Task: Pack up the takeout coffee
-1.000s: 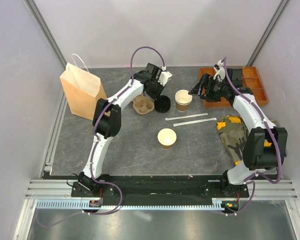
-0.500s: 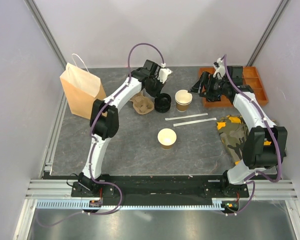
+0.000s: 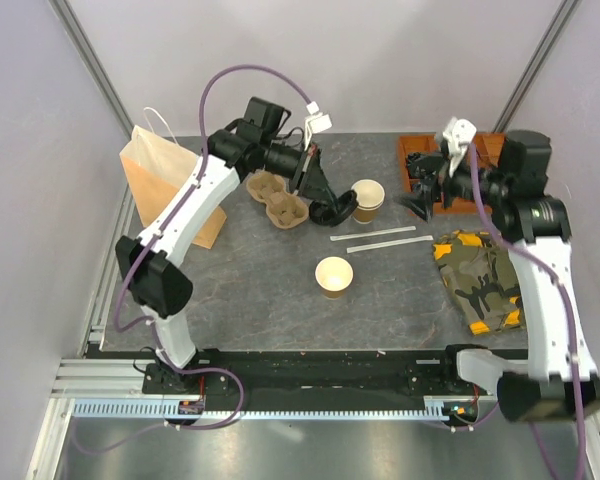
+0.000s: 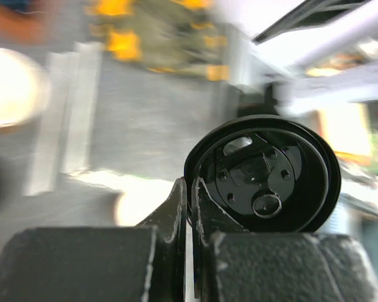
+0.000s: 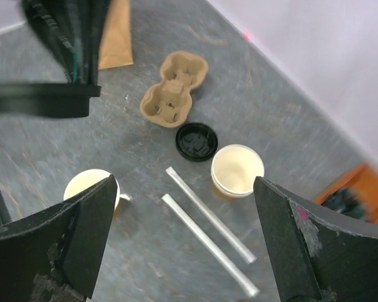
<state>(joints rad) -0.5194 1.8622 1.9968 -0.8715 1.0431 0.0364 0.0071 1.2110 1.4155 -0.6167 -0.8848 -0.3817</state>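
My left gripper (image 3: 318,190) is shut on the rim of a round black lid (image 4: 271,170) and holds it in the air, tilted on edge. The lid shows edge-on in the right wrist view (image 5: 44,100). A second black lid (image 3: 333,212) lies on the table beside an open kraft cup (image 3: 367,197). Both show in the right wrist view, the lid (image 5: 196,141) left of the cup (image 5: 237,170). Another open cup (image 3: 334,275) stands nearer the front. My right gripper (image 3: 420,195) is open and empty, high above the table (image 5: 184,182).
A brown pulp cup carrier (image 3: 277,198) sits left of the lids. A tan paper bag (image 3: 165,185) stands at the far left. Two wrapped straws (image 3: 380,238) lie mid-table. An orange tray (image 3: 495,148) is at the back right and a camouflage cloth (image 3: 480,275) at the right.
My left arm has swung up and out, lifting a black lid off the table; another lid stays beside the cup. My right arm has risen and drawn back to the right.
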